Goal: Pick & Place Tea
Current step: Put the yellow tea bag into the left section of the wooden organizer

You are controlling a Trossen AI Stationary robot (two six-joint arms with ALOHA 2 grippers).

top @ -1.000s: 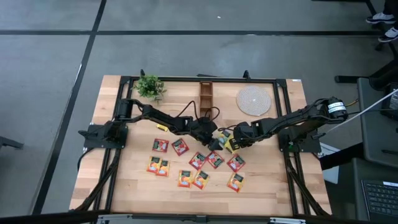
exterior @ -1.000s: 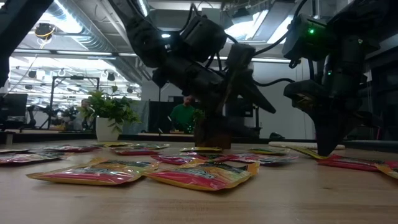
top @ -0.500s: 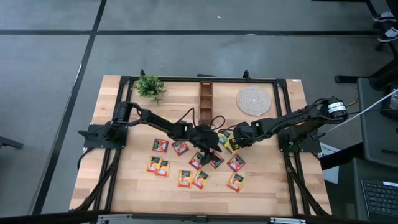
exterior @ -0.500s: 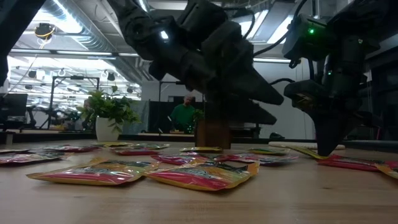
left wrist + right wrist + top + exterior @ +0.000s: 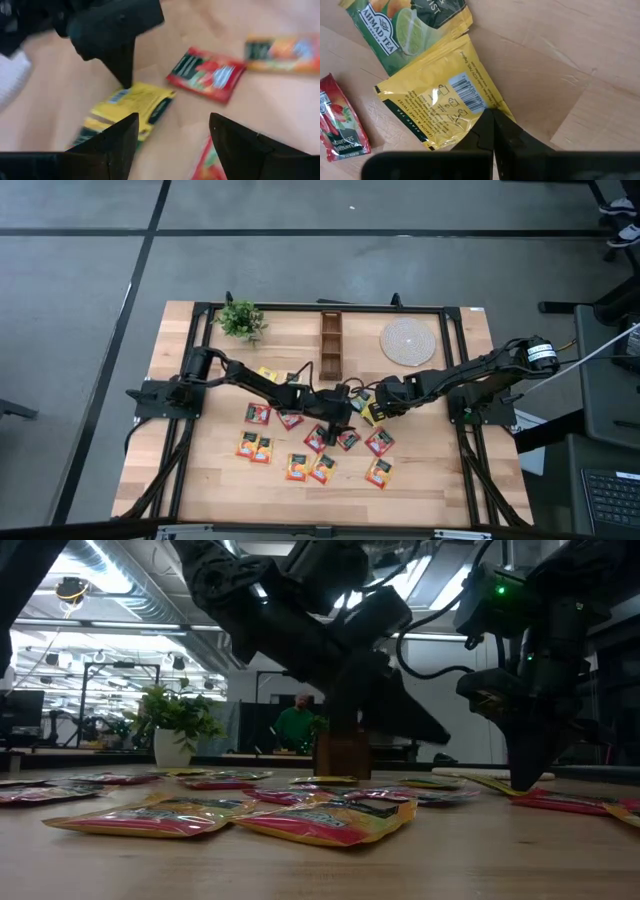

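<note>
Right gripper (image 5: 492,131) closed, tips pressing the yellow sachet (image 5: 440,102) at table centre, a green sachet (image 5: 410,25) touching it. The left wrist view shows the left gripper (image 5: 172,132) spread wide above that sachet, near a red sachet (image 5: 207,74).

A small green plant (image 5: 240,319) in a white pot (image 5: 172,748) stands near the back left corner of the wooden counter (image 5: 430,480). A narrow brown wooden box (image 5: 330,343) with little sections sits at the back, in the middle. To its right lies a round pale woven mat (image 5: 407,341), flat on the wood. Far off in the room behind the counter, a person in a green top (image 5: 296,725) can be seen.
</note>
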